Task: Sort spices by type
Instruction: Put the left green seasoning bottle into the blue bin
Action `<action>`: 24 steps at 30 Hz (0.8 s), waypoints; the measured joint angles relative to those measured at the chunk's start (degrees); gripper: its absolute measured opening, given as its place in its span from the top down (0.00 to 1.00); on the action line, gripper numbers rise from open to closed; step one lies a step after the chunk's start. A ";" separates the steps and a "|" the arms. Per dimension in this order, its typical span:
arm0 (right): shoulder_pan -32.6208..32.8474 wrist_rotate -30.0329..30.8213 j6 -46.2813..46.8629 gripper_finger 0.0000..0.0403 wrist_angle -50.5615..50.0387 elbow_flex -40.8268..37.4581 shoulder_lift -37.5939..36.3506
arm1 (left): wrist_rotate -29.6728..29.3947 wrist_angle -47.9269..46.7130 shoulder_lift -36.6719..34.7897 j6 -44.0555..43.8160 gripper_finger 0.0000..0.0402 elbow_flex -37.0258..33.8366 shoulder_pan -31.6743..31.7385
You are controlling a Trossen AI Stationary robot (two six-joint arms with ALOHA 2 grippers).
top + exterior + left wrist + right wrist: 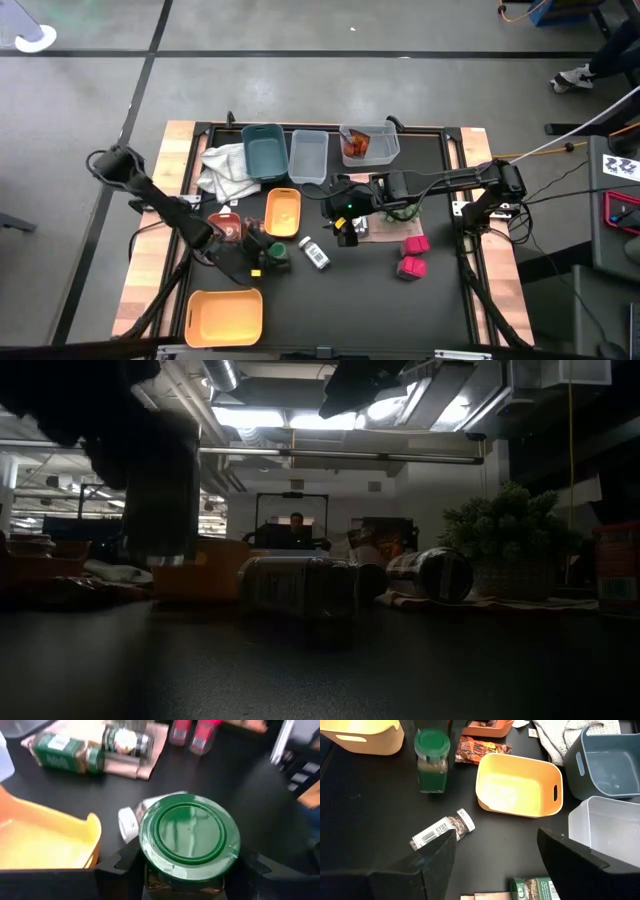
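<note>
Green-lidded jar point(189, 836) — left claw's point(182, 870) grip

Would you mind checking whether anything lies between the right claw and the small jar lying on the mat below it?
Nothing visible does: the right claw hangs open above the lying jar, with only bare black table between them.

We see our left gripper point(182, 870) low over the worktop's front left with its fingers point(112, 865) clamped either side of something, while our right gripper point(495, 855) hovers mid-worktop, fingers spread wide.
</note>
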 joint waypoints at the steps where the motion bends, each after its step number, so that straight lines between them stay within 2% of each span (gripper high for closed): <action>1: 0.02 0.00 0.00 0.32 -0.02 0.00 0.00 | -0.03 0.00 -1.18 0.02 0.55 0.00 0.04; 8: 0.02 0.00 0.00 0.32 0.07 0.00 0.00 | 0.01 -0.15 -12.79 5.00 0.54 0.00 1.68; 13: 0.01 0.00 0.00 0.32 1.77 0.00 0.00 | -0.14 -0.57 -21.38 13.35 0.54 0.00 6.43; 20: 0.02 0.00 0.00 0.32 2.67 0.02 0.00 | -5.20 -5.01 -28.93 22.03 0.54 0.02 19.00; 24: 0.00 0.00 0.02 0.32 2.78 0.02 0.00 | -5.24 -7.35 -30.34 23.86 0.54 0.04 28.62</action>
